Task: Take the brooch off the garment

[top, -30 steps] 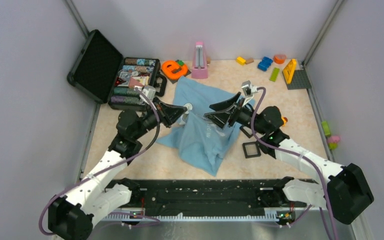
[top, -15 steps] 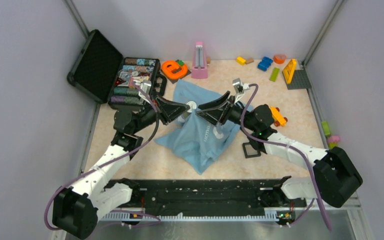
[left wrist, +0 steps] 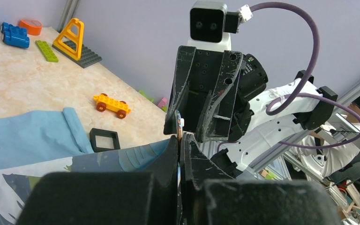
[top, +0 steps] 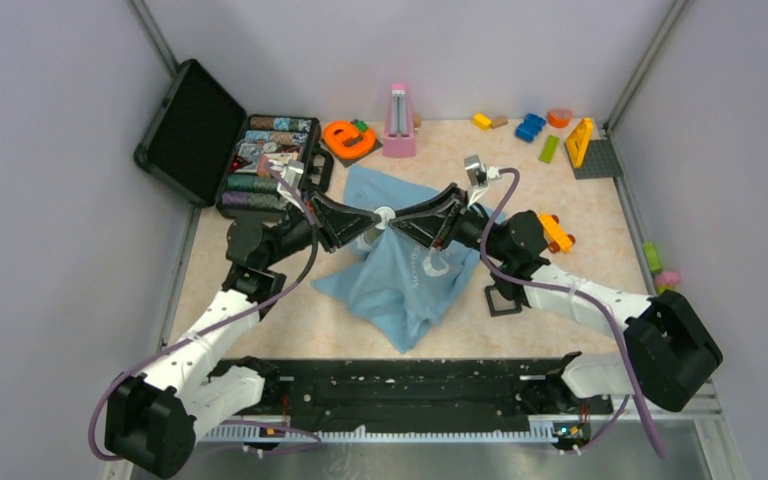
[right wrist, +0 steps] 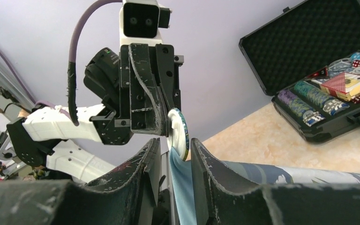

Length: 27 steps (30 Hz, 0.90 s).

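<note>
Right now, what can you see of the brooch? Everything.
The brooch is a small round disc, white on the face shown, with a teal patterned rim; it looks hard. It stands nearly edge-on at the tip of the left gripper, which looks closed on it. The light blue garment hangs from it, tented up. The right gripper straddles it; contact is unclear.

— How is your light?
— Bright and even from overhead: no glare on your table [top: 610, 210], only soft shadows under the garment [top: 400, 290] and the arms [top: 210, 330].
— And focus?
— Your top view is sharp. In the wrist views the left gripper [left wrist: 180, 140] and right gripper [right wrist: 174, 146] blur at the bottom edge; the brooch [right wrist: 179, 133] and backgrounds are crisp
</note>
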Each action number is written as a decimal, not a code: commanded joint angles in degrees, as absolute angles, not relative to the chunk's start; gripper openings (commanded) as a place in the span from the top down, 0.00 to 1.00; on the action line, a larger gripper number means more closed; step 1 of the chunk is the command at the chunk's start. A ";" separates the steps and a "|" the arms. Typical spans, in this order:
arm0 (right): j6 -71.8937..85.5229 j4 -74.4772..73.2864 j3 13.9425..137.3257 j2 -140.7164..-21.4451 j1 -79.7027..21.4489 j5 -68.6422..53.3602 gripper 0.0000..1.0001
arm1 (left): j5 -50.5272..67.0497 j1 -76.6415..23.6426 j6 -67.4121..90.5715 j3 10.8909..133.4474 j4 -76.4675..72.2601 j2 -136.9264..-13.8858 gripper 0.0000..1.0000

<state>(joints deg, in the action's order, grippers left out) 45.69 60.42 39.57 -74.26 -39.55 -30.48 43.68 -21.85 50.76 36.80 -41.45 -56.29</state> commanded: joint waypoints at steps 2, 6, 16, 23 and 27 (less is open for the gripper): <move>46.03 62.31 42.01 -74.25 -40.77 -30.42 0.69 | 44.50 -21.86 51.99 36.96 -47.18 -55.07 1.00; 46.13 61.96 41.71 -74.12 -40.87 -30.41 0.72 | 44.51 -21.85 51.95 36.62 -47.28 -54.62 1.00; 46.66 61.51 42.10 -74.50 -41.33 -30.61 0.79 | 45.54 -21.97 52.14 35.68 -48.21 -54.14 1.00; 47.59 62.65 42.15 -75.29 -41.40 -31.24 0.79 | 46.04 -21.97 51.97 36.08 -47.83 -54.88 1.00; 48.41 63.13 42.53 -75.95 -41.40 -31.89 0.79 | 45.97 -21.97 51.69 36.14 -47.57 -54.84 1.00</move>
